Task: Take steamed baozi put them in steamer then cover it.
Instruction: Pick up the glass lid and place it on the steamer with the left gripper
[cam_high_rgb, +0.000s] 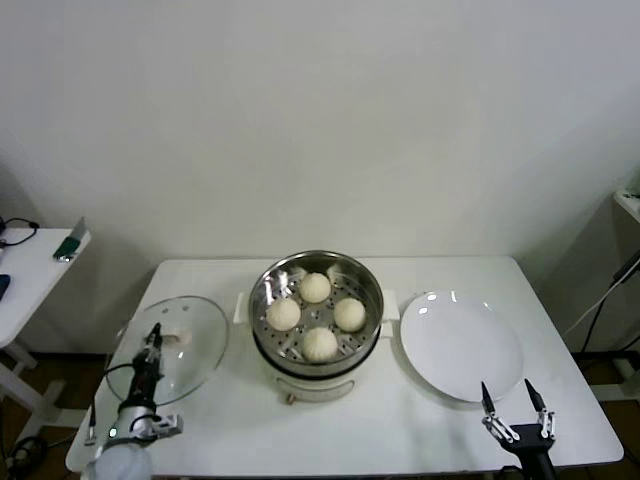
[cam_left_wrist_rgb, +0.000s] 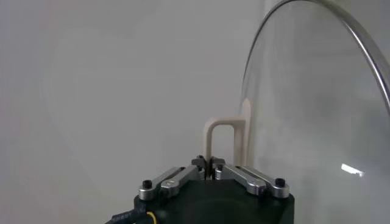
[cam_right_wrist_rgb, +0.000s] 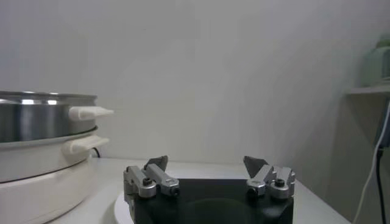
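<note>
Fingers of the left gripper (cam_high_rgb: 155, 338) are pressed together on the cream-white handle (cam_left_wrist_rgb: 226, 141) of the cover (cam_high_rgb: 178, 350), and in the left wrist view the two metal fingertips meet around one leg of this arch-shaped handle. The cover, a round lid of clear glass with a metal rim, spreads out from the gripper; in the head view it lies over the left part of the white table (cam_high_rgb: 400, 430), and from the pictures I cannot tell if it rests flat or is a little lifted. Just beyond the cover, on the side away from the gripper's arm, stands the steamer (cam_high_rgb: 315, 345), a shiny steel basket with holes in its floor, set in a white pot base with a small knob at the front. The steamer is open, and four steamed baozi (cam_high_rgb: 316, 288) sit inside it, close to each other, round and cream-white. On the far side of the steamer from the left gripper lies a flat white plate (cam_high_rgb: 460, 345), just beside the pot base. The right gripper (cam_high_rgb: 513, 405) hangs near the front edge of the table, close to the plate and well apart from the cover; its two fingers are spread wide and hold nothing. In the right wrist view the steamer's white side handles (cam_right_wrist_rgb: 90, 112) show beside this gripper.
</note>
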